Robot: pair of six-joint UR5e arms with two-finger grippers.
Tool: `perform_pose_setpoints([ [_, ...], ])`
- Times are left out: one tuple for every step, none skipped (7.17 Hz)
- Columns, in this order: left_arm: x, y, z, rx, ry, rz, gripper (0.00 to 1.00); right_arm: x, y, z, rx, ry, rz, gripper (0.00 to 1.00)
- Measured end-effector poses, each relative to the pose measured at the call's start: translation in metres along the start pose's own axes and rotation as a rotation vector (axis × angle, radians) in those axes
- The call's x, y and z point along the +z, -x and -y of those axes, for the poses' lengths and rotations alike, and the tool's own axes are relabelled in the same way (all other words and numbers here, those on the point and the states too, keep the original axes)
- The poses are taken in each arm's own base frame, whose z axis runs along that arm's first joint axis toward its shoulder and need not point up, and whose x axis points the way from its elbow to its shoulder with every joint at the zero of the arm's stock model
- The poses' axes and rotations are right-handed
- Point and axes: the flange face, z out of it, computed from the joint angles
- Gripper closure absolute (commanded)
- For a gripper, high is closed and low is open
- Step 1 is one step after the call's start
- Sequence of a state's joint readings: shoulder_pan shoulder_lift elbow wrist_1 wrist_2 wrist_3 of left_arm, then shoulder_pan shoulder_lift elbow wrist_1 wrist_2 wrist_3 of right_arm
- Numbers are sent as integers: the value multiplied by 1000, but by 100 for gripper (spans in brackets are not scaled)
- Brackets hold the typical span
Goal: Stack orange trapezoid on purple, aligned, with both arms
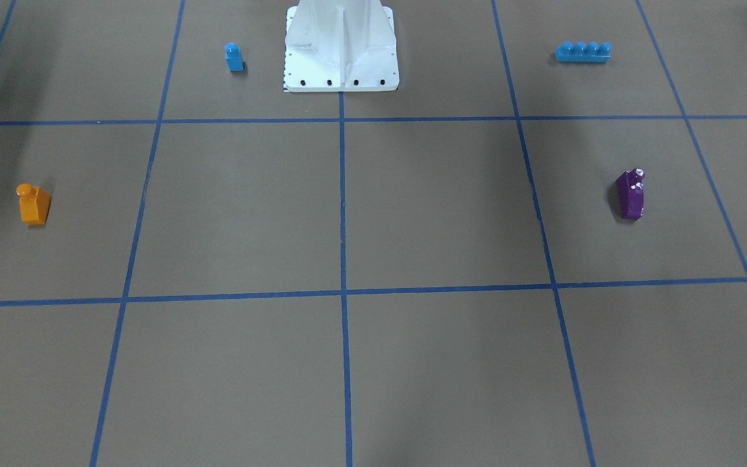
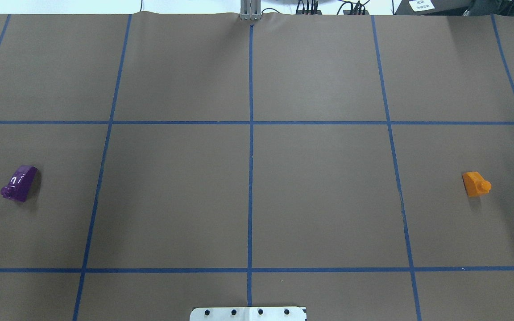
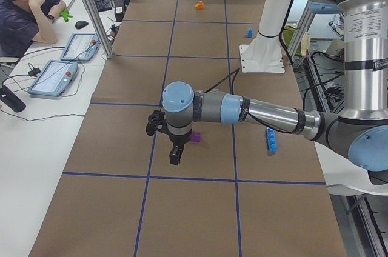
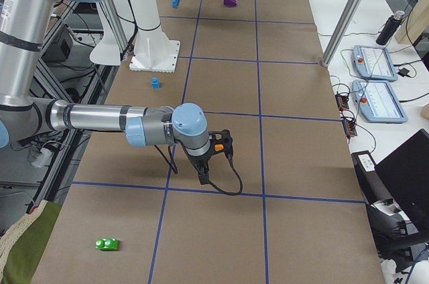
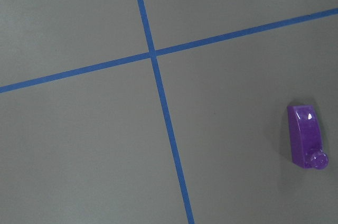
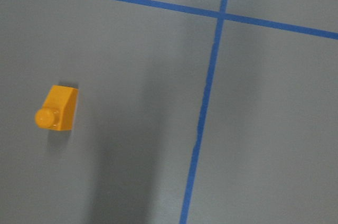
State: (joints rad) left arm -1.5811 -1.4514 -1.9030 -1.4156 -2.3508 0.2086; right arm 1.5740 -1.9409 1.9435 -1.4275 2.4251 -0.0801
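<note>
The orange block sits on the table on the robot's right side, in the middle row of the blue tape grid. The purple block sits in the same row on the robot's left side. The two are well apart, with two grid squares between theirs.

The left tool points down over the table near the purple block and is not touching it. The right tool hangs the same way near the orange block. Both show only in the side views, so I cannot tell whether their fingers are spread or pressed together.

A small blue block and a long blue brick lie either side of the white base. A green block lies at the table's right end
</note>
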Motion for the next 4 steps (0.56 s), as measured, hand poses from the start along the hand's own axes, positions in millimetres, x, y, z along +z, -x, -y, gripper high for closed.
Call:
perform_pose_setpoints([
  [-4,-7,2,15,-9,1,0,-1,6,3,-7,-13,47,0],
  [-12,-17,5,38,-24,4,0,-4,12,7,-20,-30,82,0],
  [-18,-27,9,59,-36,9,0,-8,17,16,-37,-47,97,0],
  [-23,-35,14,76,-46,10,0,-13,22,28,-55,-68,100,0],
])
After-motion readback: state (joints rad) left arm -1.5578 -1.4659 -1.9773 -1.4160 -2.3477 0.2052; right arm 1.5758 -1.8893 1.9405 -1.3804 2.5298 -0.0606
